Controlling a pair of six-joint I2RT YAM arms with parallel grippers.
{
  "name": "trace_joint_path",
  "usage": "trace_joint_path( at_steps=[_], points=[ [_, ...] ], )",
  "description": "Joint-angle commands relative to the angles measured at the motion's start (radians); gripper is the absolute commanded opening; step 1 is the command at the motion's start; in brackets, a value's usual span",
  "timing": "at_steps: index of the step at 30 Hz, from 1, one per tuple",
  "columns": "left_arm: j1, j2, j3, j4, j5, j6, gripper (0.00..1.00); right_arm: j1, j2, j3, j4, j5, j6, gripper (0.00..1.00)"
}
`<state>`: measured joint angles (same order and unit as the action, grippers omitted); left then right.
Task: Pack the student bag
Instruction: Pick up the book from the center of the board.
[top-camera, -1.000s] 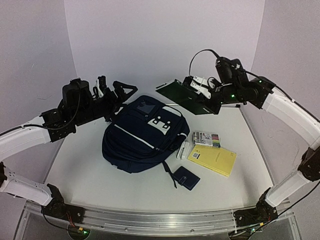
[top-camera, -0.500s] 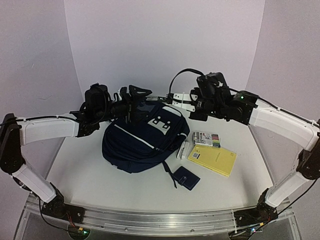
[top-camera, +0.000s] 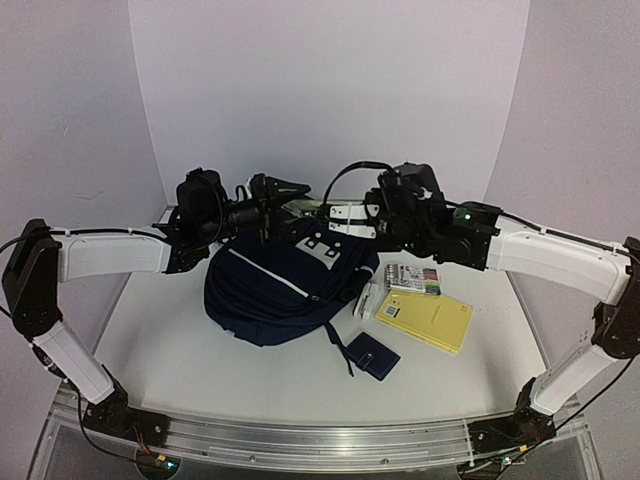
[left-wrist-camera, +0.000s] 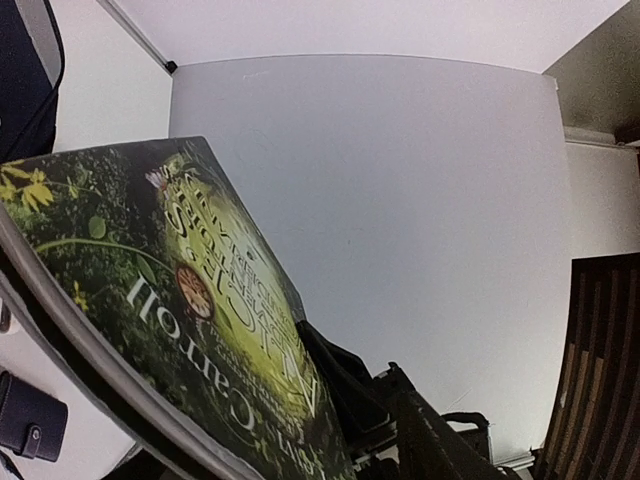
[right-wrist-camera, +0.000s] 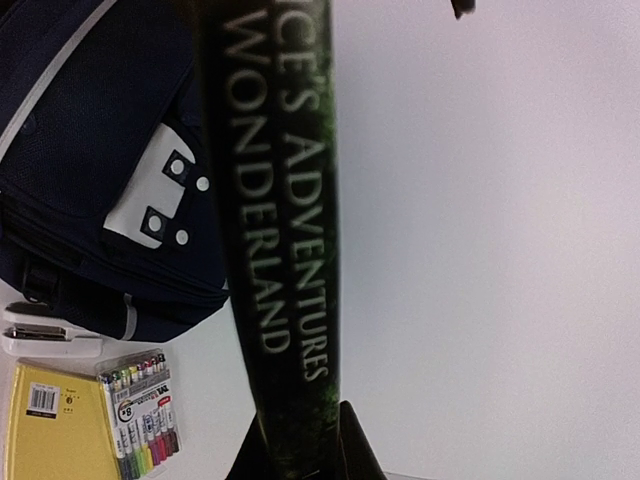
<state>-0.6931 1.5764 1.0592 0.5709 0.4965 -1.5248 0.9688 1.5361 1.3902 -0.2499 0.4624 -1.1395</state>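
The student bag (top-camera: 285, 275), navy with white stripes and a white dotted patch, lies in the middle of the table; it also shows in the right wrist view (right-wrist-camera: 90, 150). My right gripper (top-camera: 325, 210) is shut on a green book, "Alice's Adventures in Wonderland" (right-wrist-camera: 280, 250), holding it by its lower end (right-wrist-camera: 300, 440) at the bag's far top edge. Little of the book shows from above (top-camera: 303, 207). My left gripper (top-camera: 285, 190) is open just beyond the bag's top. The book's cover (left-wrist-camera: 170, 300) lies against its fingers (left-wrist-camera: 345, 375).
A marker pack (top-camera: 413, 277), a yellow notebook (top-camera: 427, 320), a small white item (top-camera: 367, 300) and a navy wallet (top-camera: 372, 355) lie to the right of the bag. White walls close the back and both sides.
My right gripper has carried the book down and left from the back right to the bag's top. My left gripper has reached right to meet it there.
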Motion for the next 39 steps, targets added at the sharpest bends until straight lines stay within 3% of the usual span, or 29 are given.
trace_joint_path(
  at_steps=[1, 5, 7, 9, 13, 14, 18, 22, 27, 32, 35, 39],
  points=[
    [0.012, 0.021, -0.007, 0.157, 0.033, -0.073, 0.57, 0.029, 0.005, -0.019, 0.235, 0.075, -0.076, 0.0],
    [0.02, 0.03, -0.037, 0.211, 0.032, -0.113, 0.43, 0.049, 0.011, -0.052, 0.318, 0.096, -0.121, 0.0],
    [0.026, 0.028, -0.058, 0.239, 0.026, -0.126, 0.3, 0.05, 0.012, -0.066, 0.337, 0.102, -0.137, 0.0],
    [0.032, 0.019, -0.079, 0.253, 0.016, -0.132, 0.22, 0.052, 0.012, -0.078, 0.343, 0.107, -0.147, 0.05],
    [0.049, -0.025, -0.137, 0.269, -0.02, -0.119, 0.05, 0.052, 0.013, -0.086, 0.34, 0.104, -0.125, 0.67],
    [0.058, -0.048, -0.155, 0.263, -0.035, -0.104, 0.02, 0.051, 0.019, -0.081, 0.327, 0.103, -0.105, 0.77],
    [0.083, -0.207, -0.229, 0.085, -0.145, 0.03, 0.0, 0.03, 0.057, 0.006, 0.141, 0.035, 0.078, 0.92],
    [0.091, -0.427, -0.259, -0.172, -0.318, 0.172, 0.0, 0.017, 0.125, 0.168, -0.139, -0.103, 0.301, 0.93],
    [0.092, -0.644, -0.244, -0.519, -0.539, 0.264, 0.0, 0.019, 0.272, 0.395, -0.362, -0.323, 0.549, 0.89],
    [0.093, -0.778, -0.216, -0.786, -0.717, 0.267, 0.0, 0.065, 0.4, 0.514, -0.408, -0.478, 0.684, 0.78],
    [0.093, -0.818, -0.197, -0.907, -0.78, 0.26, 0.0, 0.124, 0.5, 0.583, -0.408, -0.472, 0.7, 0.68],
    [0.092, -0.877, -0.174, -1.056, -0.877, 0.217, 0.0, 0.172, 0.611, 0.685, -0.401, -0.468, 0.731, 0.63]
  ],
)
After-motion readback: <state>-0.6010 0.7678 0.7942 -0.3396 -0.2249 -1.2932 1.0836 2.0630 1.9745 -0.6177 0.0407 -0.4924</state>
